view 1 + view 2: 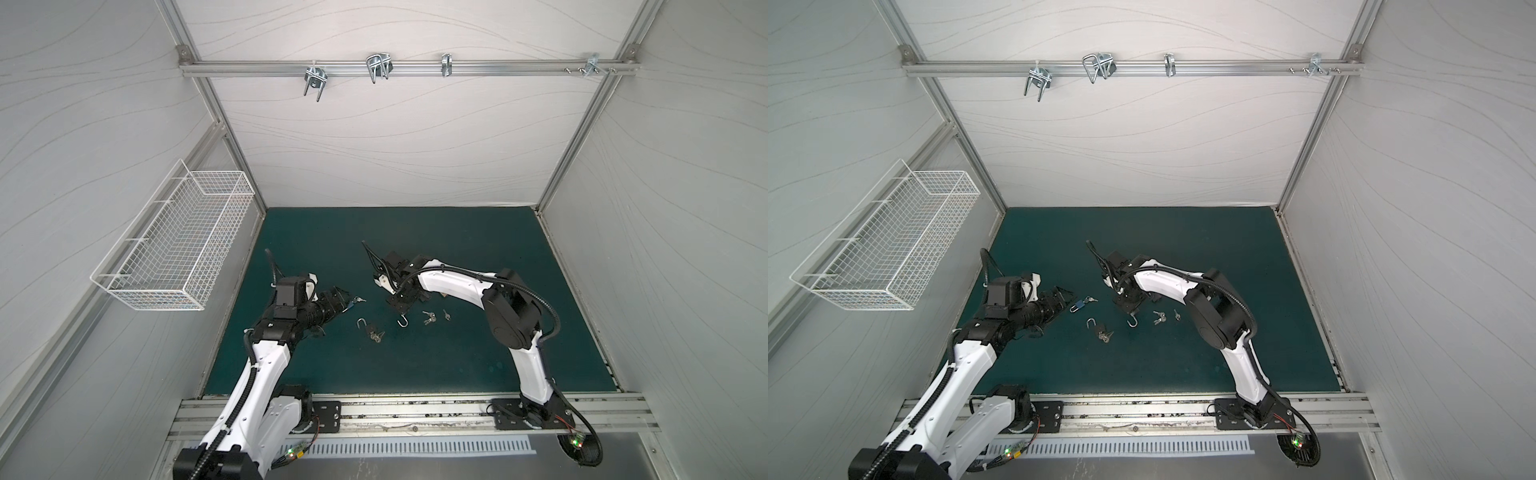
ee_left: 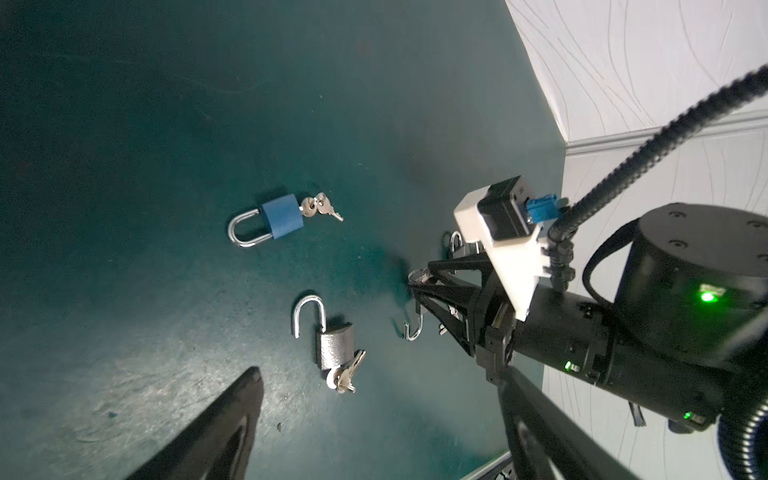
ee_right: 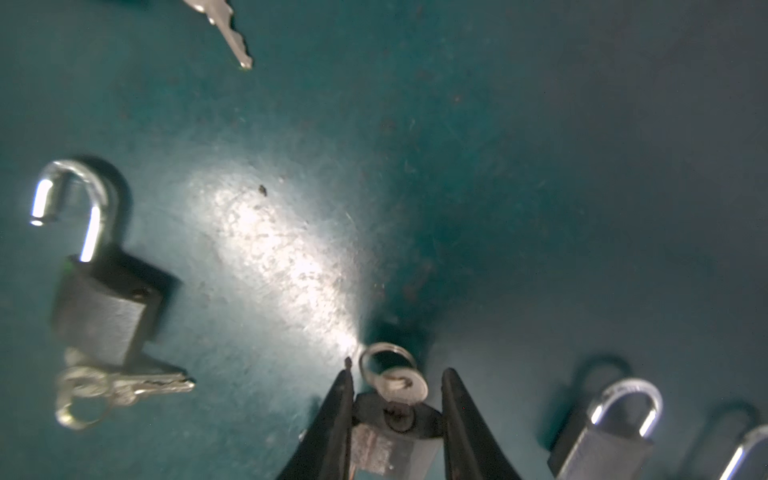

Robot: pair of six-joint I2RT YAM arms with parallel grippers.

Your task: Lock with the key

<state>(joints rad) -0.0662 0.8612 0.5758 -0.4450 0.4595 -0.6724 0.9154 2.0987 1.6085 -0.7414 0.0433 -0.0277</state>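
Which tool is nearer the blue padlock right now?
Left. The left tool, open, sits right beside the blue-bodied steel padlock. The right tool is farther off across the green mat, closed on a silver padlock.

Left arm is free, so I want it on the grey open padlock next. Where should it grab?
I'd take the grey padlock by its body, from above, jaws across the two bare side edges. It lies flat; the open shackle fills one end, the keys the other.
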